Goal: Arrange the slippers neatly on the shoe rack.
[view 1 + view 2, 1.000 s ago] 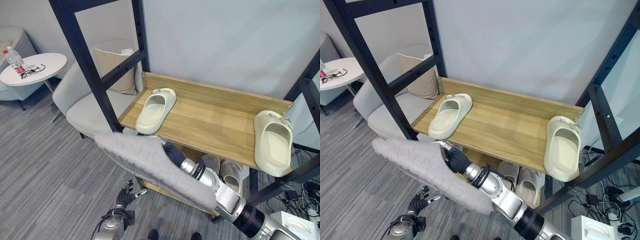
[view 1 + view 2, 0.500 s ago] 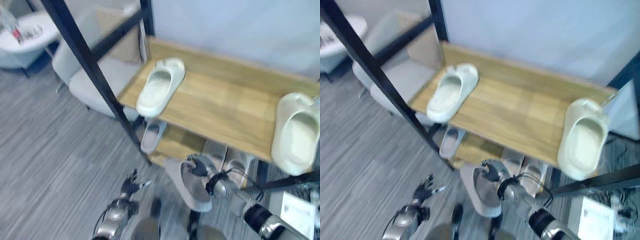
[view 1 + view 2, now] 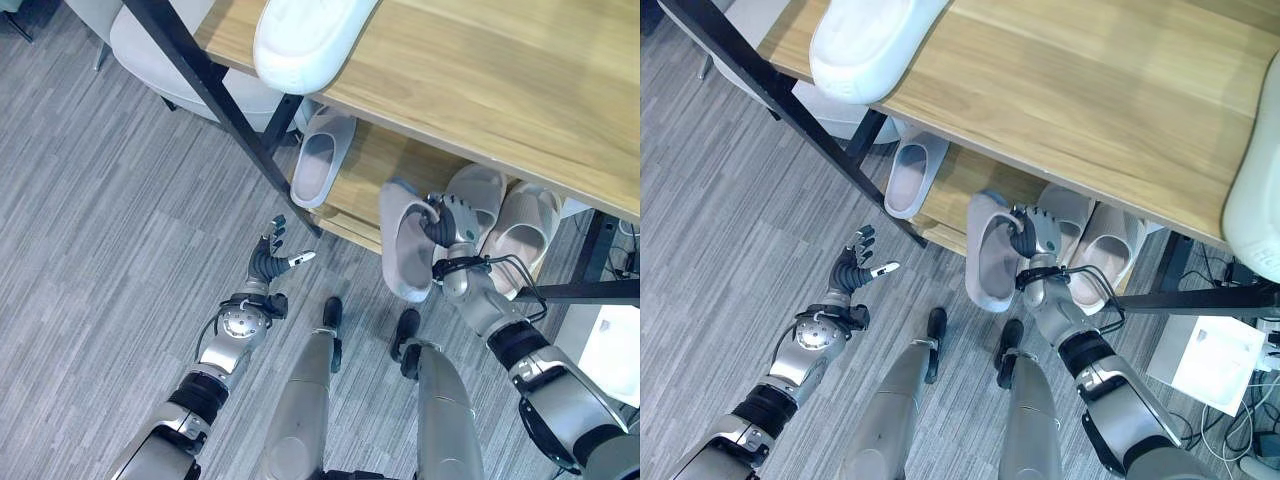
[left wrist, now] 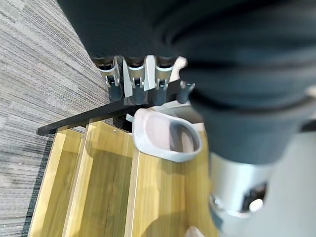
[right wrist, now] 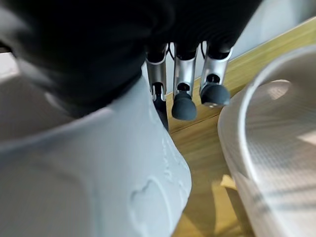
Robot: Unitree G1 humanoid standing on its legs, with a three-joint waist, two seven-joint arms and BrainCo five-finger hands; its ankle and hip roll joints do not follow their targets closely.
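Held slipper: pale grey slipper [image 3: 403,243] is in the robot's right hand [image 3: 446,222], hanging heel-down right at the front edge of the lower shelf [image 3: 372,170], mostly out over the floor still.
Right hand: fingers curled round the slipper's edge, so it's clamped on it. In the right wrist view the dark fingertips [image 5: 184,106] sit just past the slipper's pale body, with another slipper's rim close by.
Lower shelf slippers: two beige ones [image 3: 500,215] sit side by side just right of the held one, touching or nearly so. A grey one [image 3: 320,158] is further left, heel poking over the shelf's front edge by the black post [image 3: 225,95].
Top shelf: wooden board [image 3: 500,70] with a cream slipper [image 3: 305,30] on the left end, heel sticking out past the edge. In the right eye view a second cream slipper [image 3: 1255,195] sits at the far right end, well apart from the first.
Left hand: left hand [image 3: 272,262] is out over the grey carpet [image 3: 110,230], fingers spread loose, nothing in it, just in front of the rack's left post.
Extras: pale chair seat [image 3: 160,55] behind the post, white box [image 3: 1208,365] on the floor at the right.
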